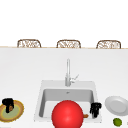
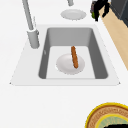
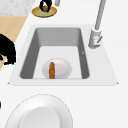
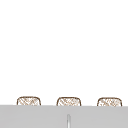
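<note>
My left hand [image 1: 7, 103] hovers over a yellow-rimmed plate [image 1: 17, 112] on the counter left of the sink, fingers curled round a small brown item [image 1: 10, 108]; the same hand [image 3: 46, 3] and plate [image 3: 37, 12] show at the top of the right side view. Fingers hanging relaxed and holding nothing, my right hand [image 1: 95, 108] is at the sink's front right corner, and it shows again [image 3: 7, 51] beside the basin's rim. In the sink [image 2: 100, 62] a white plate [image 2: 63, 66] carries a brown sausage [image 2: 74, 57].
A large red ball [image 1: 67, 115] covers the sink's front in the front view. A grey plate [image 1: 116, 105] and a lime [image 1: 117, 122] lie right of the sink. The faucet [image 1: 68, 72] stands behind the basin. Three woven chair backs [image 1: 68, 44] line the far counter edge.
</note>
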`<action>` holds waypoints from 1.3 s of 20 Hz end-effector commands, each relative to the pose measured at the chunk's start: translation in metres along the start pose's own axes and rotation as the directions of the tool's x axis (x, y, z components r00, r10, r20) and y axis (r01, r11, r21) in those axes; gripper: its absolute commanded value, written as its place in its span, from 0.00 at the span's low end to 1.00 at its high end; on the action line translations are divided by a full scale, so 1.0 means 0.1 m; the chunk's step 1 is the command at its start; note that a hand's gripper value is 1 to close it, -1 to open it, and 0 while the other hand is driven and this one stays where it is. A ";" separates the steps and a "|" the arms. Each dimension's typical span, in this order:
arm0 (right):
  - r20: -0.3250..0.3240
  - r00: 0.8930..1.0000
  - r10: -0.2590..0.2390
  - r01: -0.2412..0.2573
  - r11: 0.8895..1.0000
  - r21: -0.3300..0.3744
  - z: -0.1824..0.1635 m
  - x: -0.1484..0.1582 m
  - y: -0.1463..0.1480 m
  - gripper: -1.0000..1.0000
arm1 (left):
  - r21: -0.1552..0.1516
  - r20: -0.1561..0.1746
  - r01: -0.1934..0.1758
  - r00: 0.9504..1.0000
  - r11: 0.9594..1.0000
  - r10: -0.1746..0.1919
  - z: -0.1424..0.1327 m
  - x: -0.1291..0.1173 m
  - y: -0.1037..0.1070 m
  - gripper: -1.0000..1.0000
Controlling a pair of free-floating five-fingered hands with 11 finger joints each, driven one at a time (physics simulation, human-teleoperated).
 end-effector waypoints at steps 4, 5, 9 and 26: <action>0.000 1.000 0.000 0.000 1.000 0.000 0.00 0.00 0.00 0.50 | 0.034 -0.007 0.030 1.000 0.999 -0.030 0.02 0.08 0.08 0.00; 0.000 1.000 0.000 0.000 1.000 0.000 0.00 0.00 0.00 0.50 | 0.028 -0.002 0.026 1.000 0.999 -0.026 0.02 0.11 0.13 0.00; 0.000 1.000 0.000 0.000 1.000 0.000 0.00 0.00 0.00 0.50 | 0.025 -0.006 -0.013 1.000 1.000 0.013 0.02 0.22 0.30 0.00; 0.000 1.000 0.000 0.000 1.000 0.000 0.00 0.00 0.00 0.50 | -0.035 -0.030 -0.010 1.000 0.999 0.009 -0.81 0.66 1.06 0.00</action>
